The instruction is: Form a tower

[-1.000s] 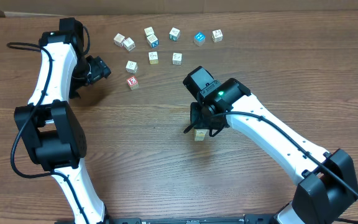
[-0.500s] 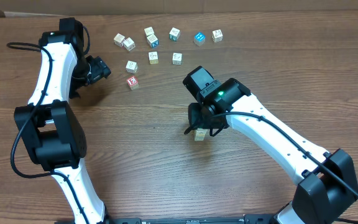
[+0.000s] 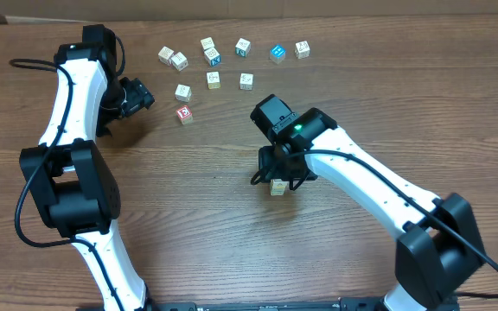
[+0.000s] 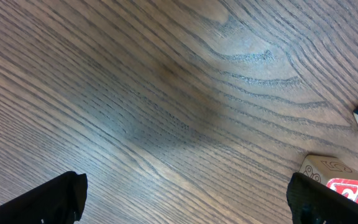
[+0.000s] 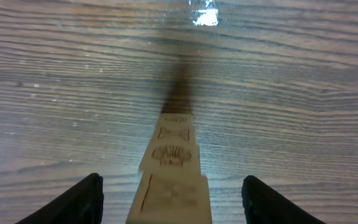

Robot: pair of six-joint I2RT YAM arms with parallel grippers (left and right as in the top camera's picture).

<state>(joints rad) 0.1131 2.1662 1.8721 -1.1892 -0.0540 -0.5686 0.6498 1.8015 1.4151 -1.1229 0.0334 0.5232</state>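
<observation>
Now right gripper [image 5: 173,186] has spread off the tower [image 5: 171,180]; left gripper [image 4: 185,199] stays wide

Some lettering on the cubes [image 3: 213,79] can be read.

- Left arm [image 3: 67,95]: smooth white shell links joined by bulky black joint housings; a black cable loops off its side.
- Right arm [image 3: 379,194]: same white links and black joints, a black cable along the top, a small green light at the wrist.
- Gripper fingers [image 5: 79,202]: matte black, blunt.
</observation>
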